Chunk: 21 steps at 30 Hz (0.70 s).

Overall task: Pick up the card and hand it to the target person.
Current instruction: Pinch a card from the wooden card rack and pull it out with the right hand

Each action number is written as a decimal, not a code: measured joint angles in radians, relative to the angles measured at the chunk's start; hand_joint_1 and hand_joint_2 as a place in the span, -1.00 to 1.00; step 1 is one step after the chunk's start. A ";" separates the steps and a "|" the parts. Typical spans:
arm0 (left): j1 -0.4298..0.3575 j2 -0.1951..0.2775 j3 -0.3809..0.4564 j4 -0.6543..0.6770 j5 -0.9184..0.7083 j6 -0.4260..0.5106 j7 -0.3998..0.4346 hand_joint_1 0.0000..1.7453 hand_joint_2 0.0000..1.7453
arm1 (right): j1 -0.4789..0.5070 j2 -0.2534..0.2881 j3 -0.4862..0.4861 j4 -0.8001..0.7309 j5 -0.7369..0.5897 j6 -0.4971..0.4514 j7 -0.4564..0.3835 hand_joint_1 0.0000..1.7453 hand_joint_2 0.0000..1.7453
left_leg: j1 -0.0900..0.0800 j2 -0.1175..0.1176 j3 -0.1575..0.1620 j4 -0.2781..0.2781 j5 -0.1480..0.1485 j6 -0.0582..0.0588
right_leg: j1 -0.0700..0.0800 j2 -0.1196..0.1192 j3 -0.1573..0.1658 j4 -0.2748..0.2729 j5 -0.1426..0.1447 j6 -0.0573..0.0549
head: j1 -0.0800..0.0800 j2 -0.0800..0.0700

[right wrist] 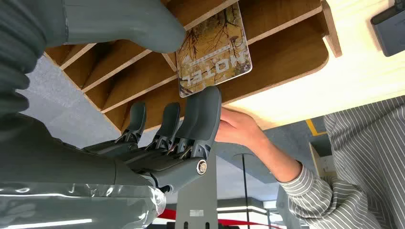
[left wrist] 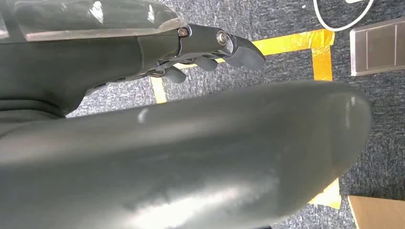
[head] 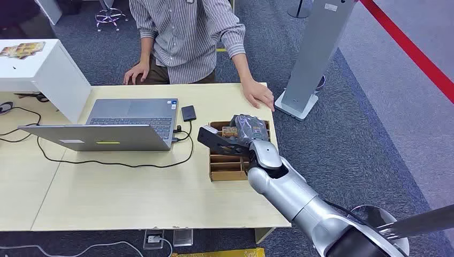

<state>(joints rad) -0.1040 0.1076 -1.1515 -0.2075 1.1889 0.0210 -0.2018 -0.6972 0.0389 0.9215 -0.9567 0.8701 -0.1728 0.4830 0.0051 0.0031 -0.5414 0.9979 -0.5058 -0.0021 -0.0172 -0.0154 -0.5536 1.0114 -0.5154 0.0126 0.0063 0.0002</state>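
The card [right wrist: 213,47], printed with a woodland picture and the word MOTEL, stands in a slot of the wooden card holder [head: 225,167] near the table's right edge. In the head view the card [head: 230,130] peeks out beside my right hand [head: 247,128], which hovers over the holder's far end. Close up, my right hand [right wrist: 176,129] has its thumb at one corner of the card and its fingers [right wrist: 203,109] at the opposite edge, still spread. My left hand [left wrist: 210,47] hangs over the carpet and holds nothing. The person [head: 187,32] in a striped shirt stands behind the table.
The person's hand [head: 258,95] rests on the table just beyond the holder. An open laptop [head: 128,120] with a cable, and a small black device [head: 188,113], lie to the left. A white box [head: 37,64] stands far left, a grey stand [head: 316,53] to the right.
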 joint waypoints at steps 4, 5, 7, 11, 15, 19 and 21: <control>0.000 0.000 0.000 0.000 -0.002 0.000 0.000 -1.00 -1.00 | 0.000 0.000 -0.001 0.000 0.000 0.000 0.000 0.01 1.00 | 0.000 0.000 0.000 0.000 0.000 0.000 | 0.000 0.000 0.000 0.000 0.000 0.000 | 0.000 0.000; 0.000 0.000 0.000 0.000 -0.007 0.000 0.000 -1.00 -1.00 | 0.000 0.000 -0.001 0.000 0.000 0.000 0.000 -0.01 1.00 | 0.000 0.000 0.000 0.000 0.000 0.000 | 0.000 0.000 0.000 0.000 0.000 0.000 | 0.000 0.000; 0.000 0.000 -0.004 0.000 -0.028 -0.001 0.004 -1.00 -1.00 | 0.000 0.000 -0.001 0.001 0.000 0.000 0.001 -0.04 1.00 | 0.000 0.000 0.000 0.000 0.000 0.000 | 0.000 0.000 0.000 0.000 0.000 0.000 | 0.000 0.000; -0.001 0.000 -0.019 0.000 -0.061 -0.008 0.011 -1.00 -1.00 | 0.000 0.000 -0.001 0.006 -0.003 -0.002 0.000 -0.11 1.00 | 0.000 0.000 0.000 0.000 0.000 0.000 | 0.000 0.000 0.000 0.000 0.000 0.000 | 0.000 0.000; -0.001 0.000 -0.023 0.000 -0.061 -0.009 0.010 -1.00 -1.00 | -0.001 0.000 -0.002 0.017 -0.009 -0.004 -0.002 -0.11 1.00 | 0.000 0.000 0.000 0.000 0.000 0.000 | 0.000 0.000 0.000 0.000 0.000 0.000 | 0.000 0.000; -0.001 0.000 -0.026 0.000 -0.055 -0.009 0.005 -1.00 -1.00 | -0.001 0.002 -0.002 0.026 -0.009 -0.005 -0.004 -0.08 1.00 | 0.000 0.000 0.000 0.000 0.000 0.000 | 0.000 0.000 0.000 0.000 0.000 0.000 | 0.000 0.000; -0.001 0.000 -0.027 0.000 -0.050 -0.009 0.002 -1.00 -1.00 | -0.001 0.005 -0.002 0.030 -0.010 -0.005 -0.004 -0.06 1.00 | 0.000 0.000 0.000 0.000 0.000 0.000 | 0.000 0.000 0.000 0.000 0.000 0.000 | 0.000 0.000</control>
<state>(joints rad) -0.1047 0.1074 -1.1784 -0.2079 1.1389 0.0122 -0.1999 -0.6981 0.0439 0.9197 -0.9267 0.8606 -0.1775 0.4785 0.0051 0.0031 -0.5414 0.9979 -0.5058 -0.0022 -0.0171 -0.0154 -0.5536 1.0114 -0.5154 0.0126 0.0062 0.0001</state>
